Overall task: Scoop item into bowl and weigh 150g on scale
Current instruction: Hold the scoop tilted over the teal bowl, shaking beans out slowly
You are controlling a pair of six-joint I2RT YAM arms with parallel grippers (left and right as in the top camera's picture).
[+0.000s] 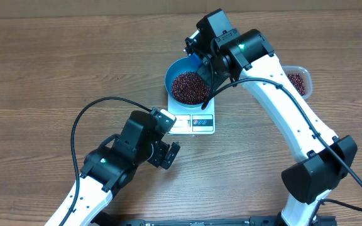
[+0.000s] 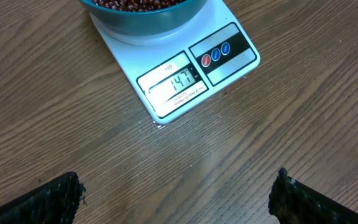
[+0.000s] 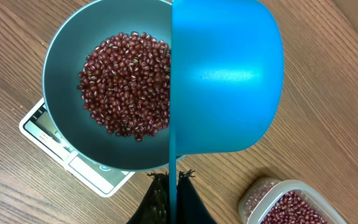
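Right gripper (image 3: 174, 202) sits at the bottom edge of its wrist view, black fingers clamped on the thin handle of a small bright blue plastic scoop (image 3: 225, 81). Scoop is on its side, back to the camera, overlapping the right part of the large round bright blue bowl (image 3: 58, 74). Heap of small dark red-brown beans (image 3: 126, 84) lies in the bowl bottom. Bowl sits on the small white square kitchen scale (image 3: 45, 134), on a brown wood-grain table (image 3: 328, 68).

Tabletop fills nearly every view; a pale strip along the overhead's top edge can't be identified.

Scoop interior hidden. Clear plastic rounded tub (image 3: 291, 205) holding more beans is cut off by the frame; overhead shows it right of the bowl, partly behind the right arm. Scale display unreadable here and from overhead.

Left wrist view alone reads it: 147. Left gripper (image 2: 179, 202) is spread wide, empty, over bare table in front of the scale, with only its two black tips showing.
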